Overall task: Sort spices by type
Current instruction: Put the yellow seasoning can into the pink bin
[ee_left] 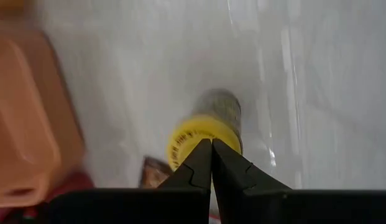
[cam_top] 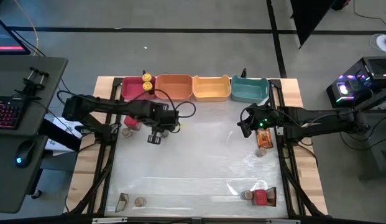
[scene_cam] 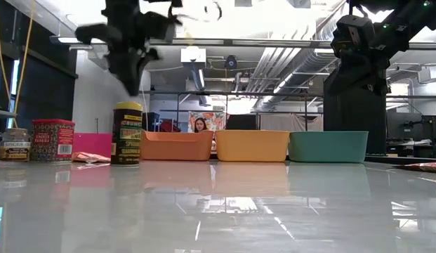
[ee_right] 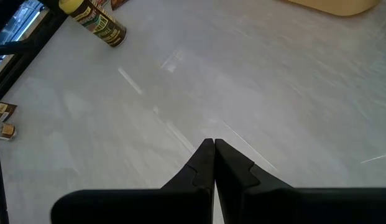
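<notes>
A yellow-lidded spice jar [ee_left: 204,132] stands upright on the white table, in front of the orange bin [cam_top: 134,91]. My left gripper [ee_left: 211,143] hangs shut a little above that jar [scene_cam: 126,133], touching nothing; in the low view its tips [scene_cam: 136,87] are clear of the lid. Two more yellow-lidded jars [cam_top: 147,82] lie in the pink bin. A red box [cam_top: 132,121] and a brown-lidded jar [cam_top: 126,131] stand left of my left gripper [cam_top: 156,137]. My right gripper [ee_right: 212,144] is shut and holds nothing, raised over the table's right side [cam_top: 245,124].
Orange [cam_top: 174,87], yellow [cam_top: 211,89] and teal [cam_top: 249,89] bins line the far edge. An orange packet [cam_top: 263,139] and a jar [cam_top: 261,152] lie at the right. Near the front edge are a packet [cam_top: 122,201], jars [cam_top: 140,201] [cam_top: 247,195] and a red box [cam_top: 260,197].
</notes>
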